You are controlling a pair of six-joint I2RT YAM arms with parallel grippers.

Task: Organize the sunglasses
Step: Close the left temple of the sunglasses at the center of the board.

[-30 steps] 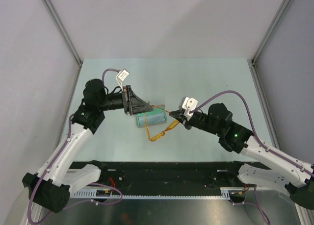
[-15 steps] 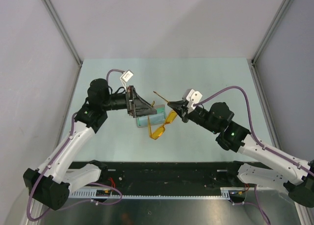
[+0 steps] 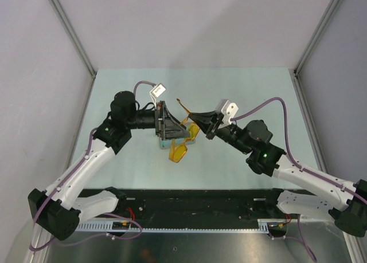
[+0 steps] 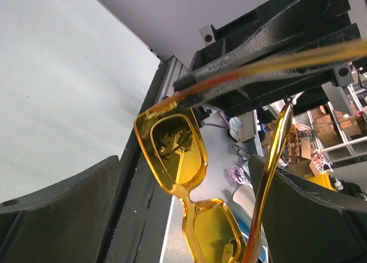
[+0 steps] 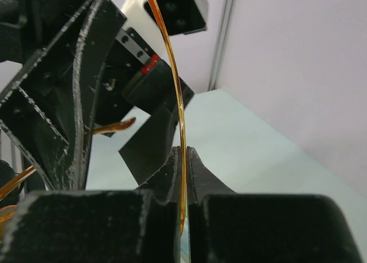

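The sunglasses (image 3: 177,152), with translucent yellow-orange lenses and thin yellow temple arms, hang in the air over the middle of the table. My right gripper (image 3: 194,115) is shut on one temple arm (image 5: 182,160), pinched between its black fingers (image 5: 166,177). My left gripper (image 3: 172,125) is open. In the left wrist view the lenses (image 4: 173,151) hang between its two spread fingers (image 4: 57,217) without touching them. The other temple arm (image 4: 269,177) runs down close to the right-hand finger.
A teal-blue thing (image 3: 191,138) lies on the pale green table (image 3: 246,97) under the two grippers, mostly hidden by them. Grey walls stand on three sides, and a black rail (image 3: 189,197) runs along the near edge.
My left gripper has opened wide and shifted right. My right gripper has lifted the sunglasses higher and carried them left and farther away, into the gap between the left fingers.
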